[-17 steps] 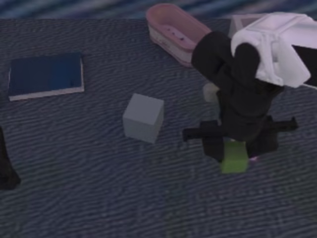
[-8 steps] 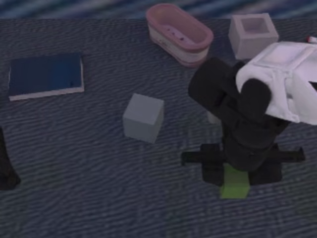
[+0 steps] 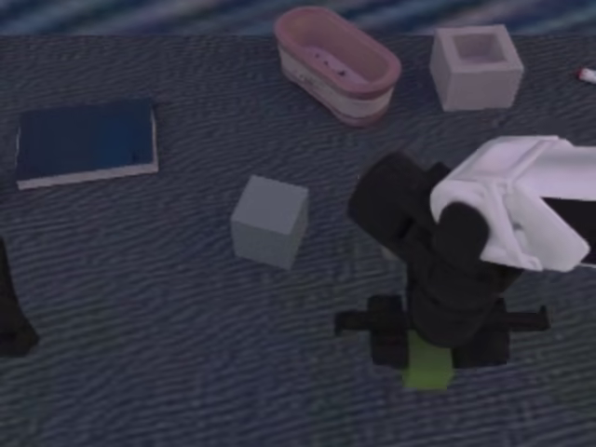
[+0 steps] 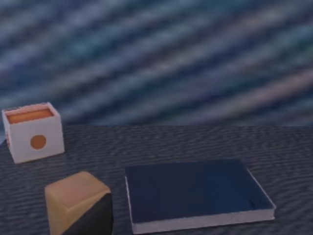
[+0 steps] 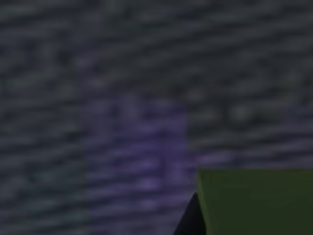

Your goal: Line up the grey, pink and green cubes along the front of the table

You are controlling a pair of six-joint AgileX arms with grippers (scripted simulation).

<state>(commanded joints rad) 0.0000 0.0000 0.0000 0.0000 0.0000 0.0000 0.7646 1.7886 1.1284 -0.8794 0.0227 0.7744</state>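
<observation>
Top view, right arm bent low over table (image 3: 140, 326), fingers (image 3: 391, 343) holding green cube (image 3: 427, 365), left arm parked at left edge.

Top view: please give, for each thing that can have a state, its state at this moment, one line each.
Small lime green matte cube: under the right gripper, mostly covered.
Large dull grey matte cube: on the table, free, near the middle.
Pink oval tub: upright, open top.
Hollow pale mauve square box: upright, open top.
Blue book: closed, lying flat.
Left gripper: parked at the table's left edge.
Pink cube: not visible.
</observation>
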